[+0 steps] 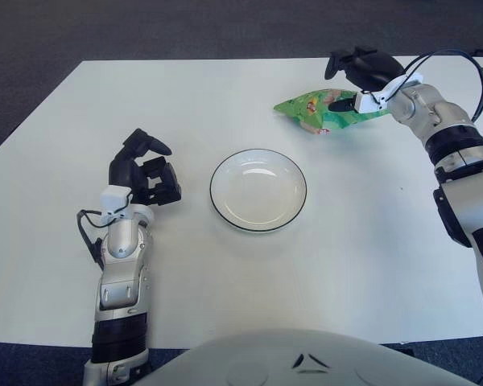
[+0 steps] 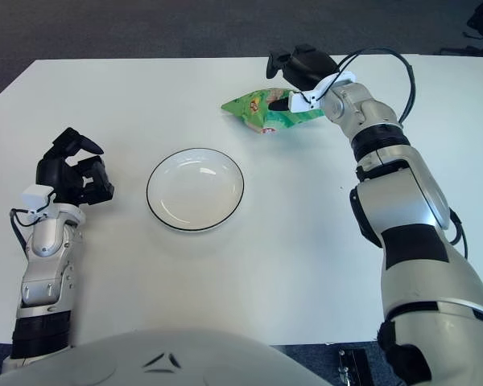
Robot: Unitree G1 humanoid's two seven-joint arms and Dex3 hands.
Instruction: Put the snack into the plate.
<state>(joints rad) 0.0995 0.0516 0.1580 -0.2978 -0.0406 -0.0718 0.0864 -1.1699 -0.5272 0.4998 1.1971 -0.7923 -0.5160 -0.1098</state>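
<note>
Green crinkled snack [image 1: 328, 113] bag

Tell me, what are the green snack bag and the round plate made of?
The snack bag looks like thin shiny plastic film: it's crinkled and printed green. The plate looks like glazed ceramic, maybe hard plastic: smooth, white, glossy with light reflections and a dark rim.

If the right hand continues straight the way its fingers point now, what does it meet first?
Probably the green snack bag: the right hand is over its right end, fingers pointing toward it. Contact is unclear.
</note>
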